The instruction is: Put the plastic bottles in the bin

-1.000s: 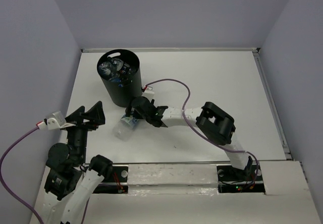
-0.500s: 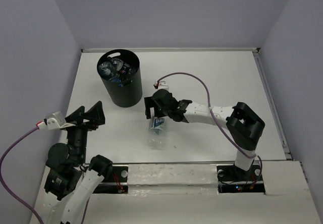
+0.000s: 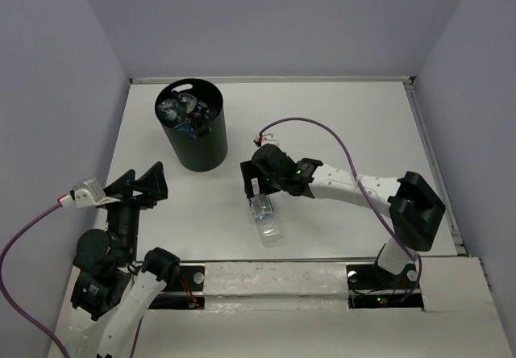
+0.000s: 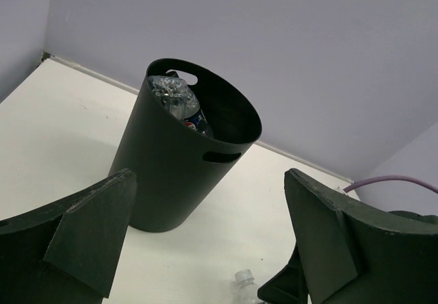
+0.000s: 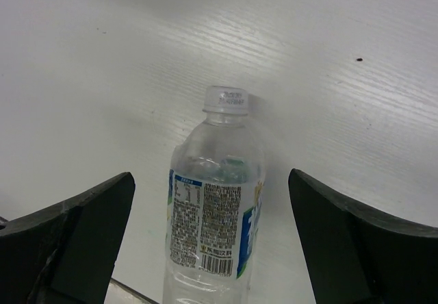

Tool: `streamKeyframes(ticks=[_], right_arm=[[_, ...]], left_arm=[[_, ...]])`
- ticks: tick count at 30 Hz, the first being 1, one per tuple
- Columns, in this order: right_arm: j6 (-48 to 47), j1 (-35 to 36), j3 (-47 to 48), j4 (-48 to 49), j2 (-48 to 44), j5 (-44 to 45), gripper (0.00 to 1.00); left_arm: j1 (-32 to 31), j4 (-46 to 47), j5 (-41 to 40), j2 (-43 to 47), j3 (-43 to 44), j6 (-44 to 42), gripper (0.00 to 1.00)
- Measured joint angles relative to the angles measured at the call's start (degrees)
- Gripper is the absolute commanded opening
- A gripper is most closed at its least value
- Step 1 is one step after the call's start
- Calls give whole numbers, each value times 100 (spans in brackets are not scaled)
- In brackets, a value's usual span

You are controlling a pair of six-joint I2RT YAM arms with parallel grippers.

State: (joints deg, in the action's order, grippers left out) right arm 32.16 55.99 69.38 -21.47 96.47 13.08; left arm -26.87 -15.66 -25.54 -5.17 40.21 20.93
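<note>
One clear bottle (image 3: 265,219) lies near the table's (image 3: 347,124) front edge under the right gripper (image 3: 258,190), fingers spread, not gripping. One bin (image 3: 193,144) far-left, at least two bottles inside. Left gripper (image 3: 143,182) spread, empty.

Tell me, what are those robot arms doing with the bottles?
They are putting bottles into the black bin. Some bottles are already inside it. One clear bottle with a blue label lies on the table. The right hand is open right by it, not gripping it. The left hand is open too, holding nothing, off to the side.
</note>
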Motion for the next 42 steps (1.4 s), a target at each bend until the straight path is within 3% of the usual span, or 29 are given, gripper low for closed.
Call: streamKeyframes(ticks=[14, 22, 27, 30, 32, 38, 42], right_arm=[[-125, 391, -114, -966, -181, 190, 100], [-337, 474, 361, -1008, 522, 229, 100], [-535, 442, 560, -1049, 1150, 509, 85], [-629, 407, 732, -1117, 1364, 667, 57], [-704, 396, 835, -1132, 1384, 756, 49], [-970, 361, 1357, -1239, 1113, 914, 46], [-1600, 358, 2409, -1102, 861, 1097, 46]], left_arm=[[0, 0, 4, 61, 0, 0, 99], [0, 0, 7, 61, 0, 0, 99], [0, 0, 4, 61, 0, 0, 99], [0, 0, 7, 61, 0, 0, 99], [-2, 0, 7, 61, 0, 0, 99], [-2, 2, 7, 114, 0, 0, 99], [-4, 0, 4, 127, 0, 0, 99]])
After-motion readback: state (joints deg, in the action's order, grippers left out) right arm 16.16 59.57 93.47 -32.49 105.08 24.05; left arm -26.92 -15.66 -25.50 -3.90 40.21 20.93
